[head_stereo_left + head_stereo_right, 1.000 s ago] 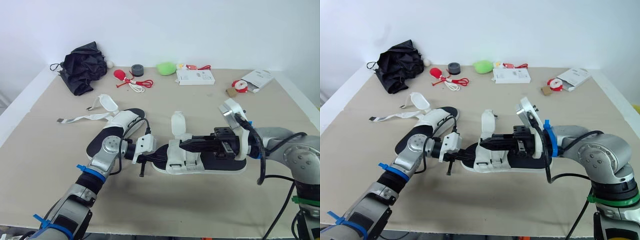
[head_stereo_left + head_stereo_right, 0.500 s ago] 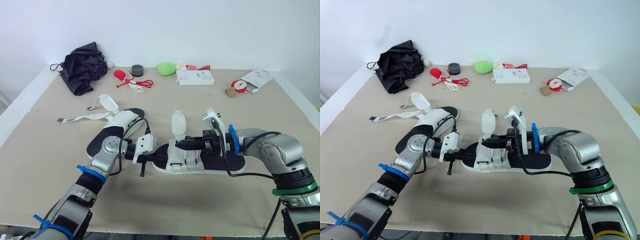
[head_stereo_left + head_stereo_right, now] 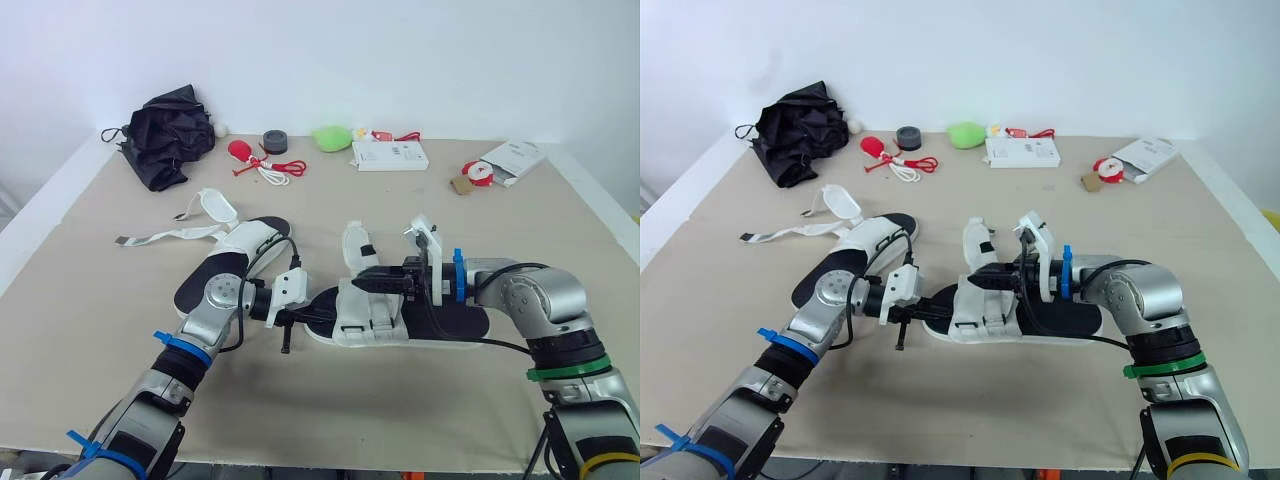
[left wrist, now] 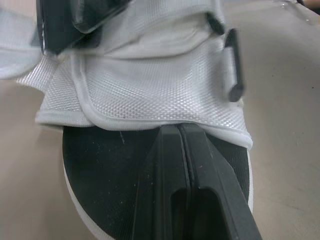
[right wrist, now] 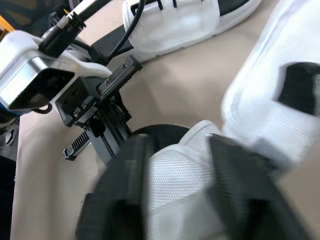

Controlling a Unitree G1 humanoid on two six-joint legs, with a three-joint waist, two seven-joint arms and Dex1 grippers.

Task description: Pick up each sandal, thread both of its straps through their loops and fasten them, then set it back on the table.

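Fingers (image 4: pixel 157 200) of the left gripper (image 3: pixel 318 312) are seen pressed flat together, with no gap between them. They are laid against the black footbed at the toe end of the sandal (image 3: pixel 430 340), which is rested on its sole near the middle of the table (image 3: pixel 80 310). Just behind the left arm a second sandal (image 3: pixel 245 243) is laid, its long strap (image 3: pixel 160 237) trailed loose across the tabletop. Further right, the right gripper (image 3: pixel 362 283) is held over the first sandal's forefoot, where a white mesh strap (image 5: pixel 175 175) is seen between its open fingers (image 5: pixel 125 185). Beside it a free strap (image 3: pixel 352 243) is stood nearly upright.
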